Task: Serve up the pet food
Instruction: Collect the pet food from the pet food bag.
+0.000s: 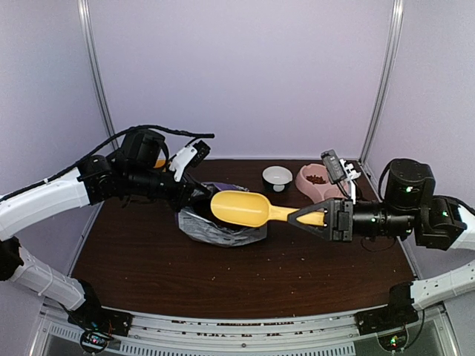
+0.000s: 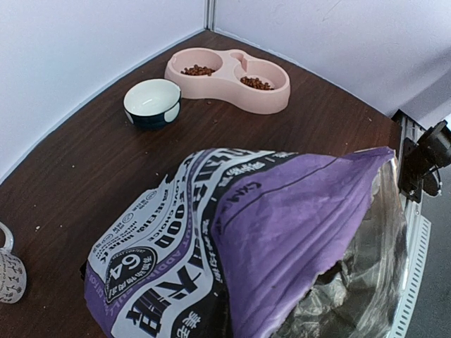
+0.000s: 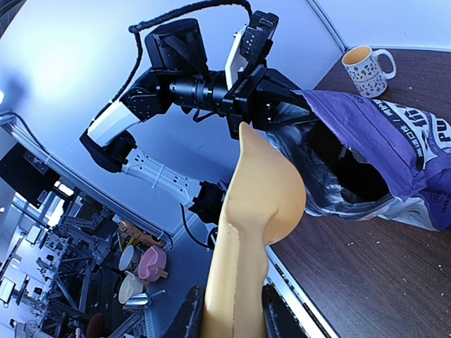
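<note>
Since the right jaws pinch just the handle of the empty yellow plastic scoop (image 1: 241, 208) over the open purple foil-lined food bag (image 2: 282, 211), a sloppy dip could snag the rim, yank it from the left jaws clamping it, and scatter pellets on the dark wooden counter (image 1: 148, 259). Only brown kibble pellets (image 2: 198, 70) I can see sit in the pink plastic double bowl (image 2: 275, 98), 12 o'clock from the right jaws; the bag's at their 9 o'clock, insides hidden.
</note>
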Robot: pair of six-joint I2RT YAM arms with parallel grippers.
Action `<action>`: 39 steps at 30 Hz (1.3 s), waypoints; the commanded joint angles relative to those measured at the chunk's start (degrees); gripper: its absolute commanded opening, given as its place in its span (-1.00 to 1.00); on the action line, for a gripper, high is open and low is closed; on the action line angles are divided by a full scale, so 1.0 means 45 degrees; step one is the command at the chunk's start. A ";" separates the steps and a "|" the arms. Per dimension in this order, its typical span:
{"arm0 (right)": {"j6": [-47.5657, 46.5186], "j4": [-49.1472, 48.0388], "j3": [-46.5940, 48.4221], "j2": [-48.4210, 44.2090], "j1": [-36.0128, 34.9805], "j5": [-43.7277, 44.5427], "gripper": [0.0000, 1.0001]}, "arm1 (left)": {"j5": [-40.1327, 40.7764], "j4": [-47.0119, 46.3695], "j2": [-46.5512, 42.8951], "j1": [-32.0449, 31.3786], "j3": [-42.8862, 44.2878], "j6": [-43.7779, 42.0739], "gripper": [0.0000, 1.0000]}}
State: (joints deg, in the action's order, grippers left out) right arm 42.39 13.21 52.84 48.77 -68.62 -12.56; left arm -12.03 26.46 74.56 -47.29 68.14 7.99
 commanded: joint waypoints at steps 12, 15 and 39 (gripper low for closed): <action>-0.0649 0.3903 0.2441 0.1719 -0.0923 0.4117 -1.00 | -0.0317 -0.0860 -0.0468 0.0098 0.0380 -0.0137 -1.00; -0.0681 0.5123 0.3396 0.2596 -0.1120 0.4892 -1.00 | -0.0659 -0.0870 -0.0504 0.0069 0.0423 -0.0230 -1.00; 0.2069 1.0456 0.5530 0.8208 -0.1369 1.0240 -1.00 | -0.1605 -0.1574 0.0390 -0.1562 0.0242 0.0045 -1.00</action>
State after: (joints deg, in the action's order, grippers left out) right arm 49.69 54.74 82.04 84.68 -77.34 27.55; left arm -16.78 24.60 77.60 -54.13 68.14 9.26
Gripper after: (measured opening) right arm 0.195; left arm 0.004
